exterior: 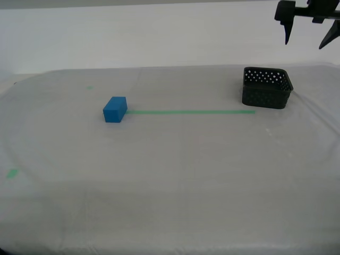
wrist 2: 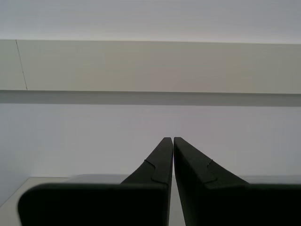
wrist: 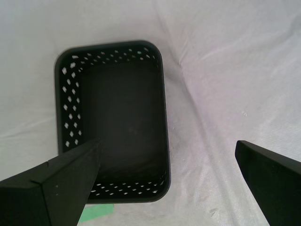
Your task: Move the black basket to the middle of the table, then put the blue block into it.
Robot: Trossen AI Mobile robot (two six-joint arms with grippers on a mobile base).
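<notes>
Black basket [exterior: 267, 88]: small, rectangular with rounded corners, walls dotted with holes, empty inside. It stands upright on the table [exterior: 175, 175] toward the far edge, at the exterior view's right, touching the end of the green tape line [exterior: 191, 111]. Not yet at the table's middle; judged to be the first item to shift.

Blue block [exterior: 115, 109]: solid bright blue, plain faces, much smaller than the basket. It rests at the other end of the tape line, toward the exterior view's left, well apart from the basket. Untouched; judged to wait until the basket is moved.

My first gripper [exterior: 308, 33]: jaws spread wide, holding nothing, poised in the air above the basket. Its wrist view looks straight down into the basket [wrist: 113, 117], one finger [wrist: 56, 188] over the rim; likely positioned for a descent onto a wall.

My second gripper [wrist 2: 172, 155]: jaws pressed together, nothing between them, aimed at a pale wall, clear of the work.
</notes>
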